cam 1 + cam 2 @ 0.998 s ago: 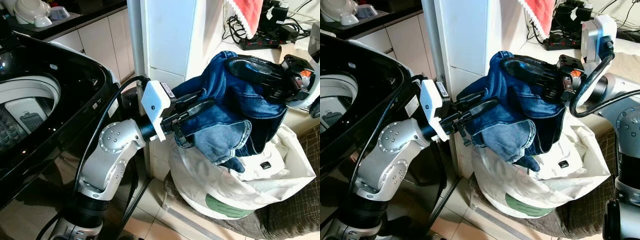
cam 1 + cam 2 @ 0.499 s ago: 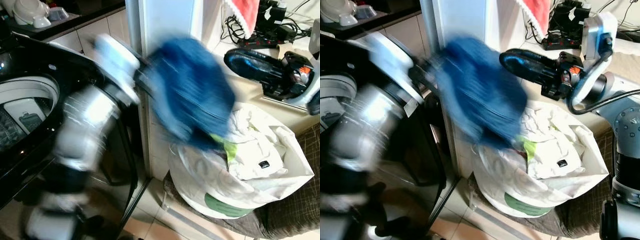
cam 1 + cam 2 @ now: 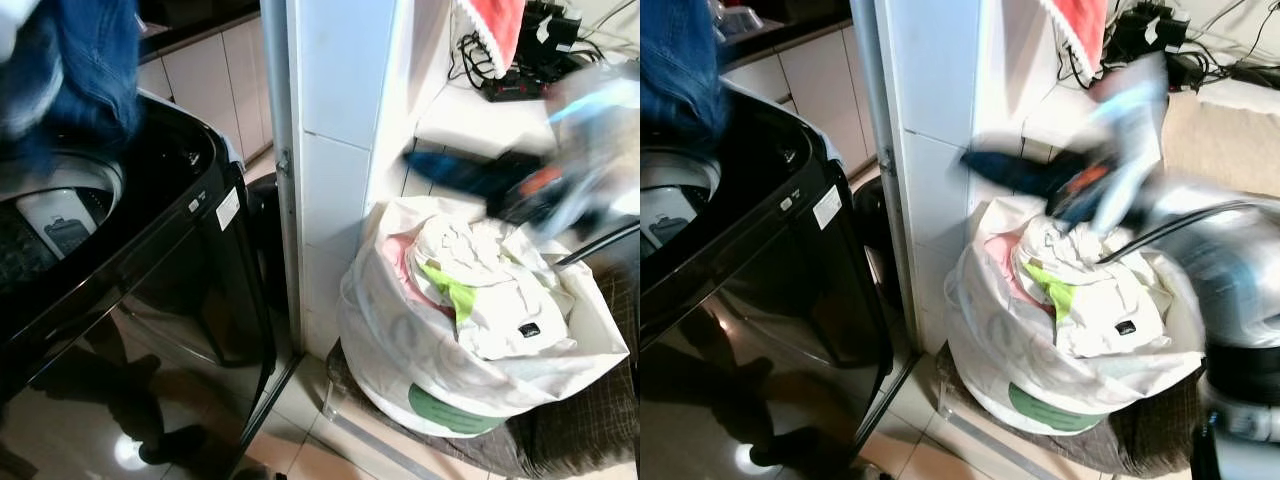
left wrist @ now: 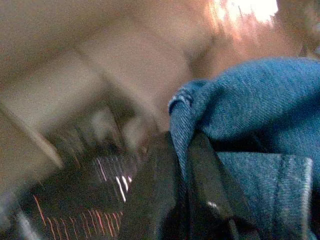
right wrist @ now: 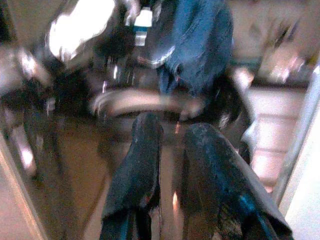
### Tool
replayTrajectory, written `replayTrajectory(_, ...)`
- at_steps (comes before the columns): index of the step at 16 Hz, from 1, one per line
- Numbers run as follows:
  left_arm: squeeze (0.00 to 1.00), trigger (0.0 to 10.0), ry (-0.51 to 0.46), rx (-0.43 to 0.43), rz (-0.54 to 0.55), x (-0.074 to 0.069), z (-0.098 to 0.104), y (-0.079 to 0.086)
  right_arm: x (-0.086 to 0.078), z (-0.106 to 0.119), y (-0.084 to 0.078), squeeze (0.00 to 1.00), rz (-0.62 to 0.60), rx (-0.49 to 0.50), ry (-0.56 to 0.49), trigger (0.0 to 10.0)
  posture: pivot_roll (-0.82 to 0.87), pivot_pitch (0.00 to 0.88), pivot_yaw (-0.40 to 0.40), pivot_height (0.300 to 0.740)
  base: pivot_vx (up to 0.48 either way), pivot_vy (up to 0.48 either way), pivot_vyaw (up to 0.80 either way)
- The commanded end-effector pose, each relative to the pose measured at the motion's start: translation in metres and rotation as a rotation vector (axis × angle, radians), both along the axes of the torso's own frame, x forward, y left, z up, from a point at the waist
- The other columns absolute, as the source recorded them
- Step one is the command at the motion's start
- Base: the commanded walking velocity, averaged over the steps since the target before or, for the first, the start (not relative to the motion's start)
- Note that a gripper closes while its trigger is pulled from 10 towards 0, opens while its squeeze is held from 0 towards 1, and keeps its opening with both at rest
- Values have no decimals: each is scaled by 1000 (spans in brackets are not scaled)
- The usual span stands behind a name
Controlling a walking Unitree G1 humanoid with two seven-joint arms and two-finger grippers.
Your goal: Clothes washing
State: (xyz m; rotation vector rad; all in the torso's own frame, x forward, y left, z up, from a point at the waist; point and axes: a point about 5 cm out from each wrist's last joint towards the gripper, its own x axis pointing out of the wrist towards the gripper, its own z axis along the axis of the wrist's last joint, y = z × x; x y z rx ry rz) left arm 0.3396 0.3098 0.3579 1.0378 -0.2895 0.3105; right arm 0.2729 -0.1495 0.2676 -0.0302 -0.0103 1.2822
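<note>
A pair of blue jeans (image 3: 85,60) hangs over the open top of the black washing machine (image 3: 190,190) at the upper left. In the left wrist view my left gripper (image 4: 184,150) is shut on a denim fold (image 4: 260,100). My right gripper (image 3: 440,170) is blurred above the white laundry bag (image 3: 400,340), which holds white, green and pink clothes (image 3: 470,290). In the right wrist view its fingers (image 5: 145,150) stand a narrow gap apart with nothing between them, pointing toward the machine and the jeans (image 5: 200,45).
A white tiled pillar (image 3: 340,120) stands between the machine and the bag. A power strip with cables (image 3: 520,75) sits on the ledge behind, and a red cloth (image 3: 490,30) hangs above it. The bag rests on a dark checked cushion (image 3: 590,420) over tiled floor (image 3: 300,455).
My left arm has swung the jeans from over the laundry bag to above the washing machine. The right gripper let go of them and now moves down toward the bag.
</note>
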Motion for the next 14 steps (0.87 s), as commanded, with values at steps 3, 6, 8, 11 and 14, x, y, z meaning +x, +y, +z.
replayTrajectory(3,0,10000,471,-213,210,11,-95,39,-4,-16,31,0,-5,-57,-11,10000,-45,0,48,740,0,0,0)
replayTrajectory(6,1000,10000,595,-326,237,5,-124,44,-5,-18,33,0,-19,-50,-2,10000,-48,0,50,740,0,0,0)
replayTrajectory(8,1000,10000,644,-368,237,3,-131,46,-4,-19,33,0,-32,-52,-3,10000,-48,0,50,740,0,0,0)
replayTrajectory(11,1000,10000,761,-422,242,-7,-133,55,2,-26,25,0,-89,-110,6,10000,-42,0,46,740,0,0,0)
replayTrajectory(14,0,10000,702,-499,28,-2,-118,33,45,-55,-8,0,-489,-328,39,10000,-35,0,48,740,0,0,0)
